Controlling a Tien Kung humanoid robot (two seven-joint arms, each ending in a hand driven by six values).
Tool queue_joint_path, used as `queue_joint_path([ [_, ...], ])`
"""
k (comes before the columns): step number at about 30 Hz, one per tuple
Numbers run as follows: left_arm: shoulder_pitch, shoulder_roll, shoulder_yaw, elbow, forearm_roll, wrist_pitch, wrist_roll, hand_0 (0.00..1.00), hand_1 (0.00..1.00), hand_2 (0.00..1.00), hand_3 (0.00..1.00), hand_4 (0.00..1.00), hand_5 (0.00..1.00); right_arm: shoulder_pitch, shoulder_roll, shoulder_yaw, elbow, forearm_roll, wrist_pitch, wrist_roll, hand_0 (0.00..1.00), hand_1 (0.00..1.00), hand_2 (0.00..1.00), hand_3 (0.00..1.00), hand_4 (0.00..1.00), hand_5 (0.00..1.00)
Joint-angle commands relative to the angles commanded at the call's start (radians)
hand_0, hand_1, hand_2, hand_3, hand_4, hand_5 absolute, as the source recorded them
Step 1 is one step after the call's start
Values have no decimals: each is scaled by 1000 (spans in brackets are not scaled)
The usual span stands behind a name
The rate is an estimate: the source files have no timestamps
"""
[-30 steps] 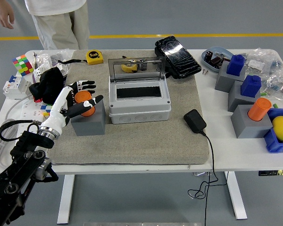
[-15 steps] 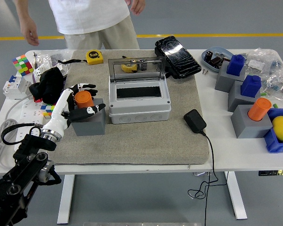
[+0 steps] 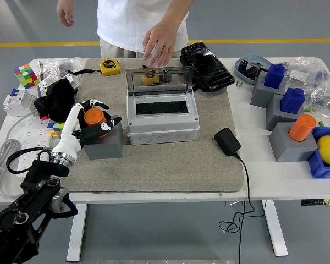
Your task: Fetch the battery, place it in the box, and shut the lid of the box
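Head view, left to right: you have the left hand [image 3: 92,118] curled around the orange battery [image 3: 94,116], which sits in a grey block [image 3: 103,142] at 9 o'clock from the box [image 3: 161,117]. A black cloth [image 3: 56,104] lies at the hand's 10 o'clock, and a yellow tape measure [image 3: 110,66] marked "5m" at 12. The clear lid [image 3: 160,80] stands open. A black adapter [image 3: 227,141] lies at the box's 4 o'clock. Since half a second ago, the person's hand [image 3: 160,43] has come over the lid's top edge.
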Motion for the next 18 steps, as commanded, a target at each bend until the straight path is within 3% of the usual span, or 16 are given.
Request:
queue_joint_path([
  [5,-9,-15,6,19,-32,13,-26,213,220,222,254,718,2,0,0,-1,0,0,0,0,546,601,591,543,920,482],
  [6,-11,-17,7,22,-37,15,-31,161,126,146,188,561,2,0,0,-1,0,0,0,0,546,601,591,544,920,482],
  [18,-22,-21,17,-12,-24,22,-52,152,115,142,193,587,2,3,-2,-8,1,2,-1,1,546,601,591,543,921,483],
])
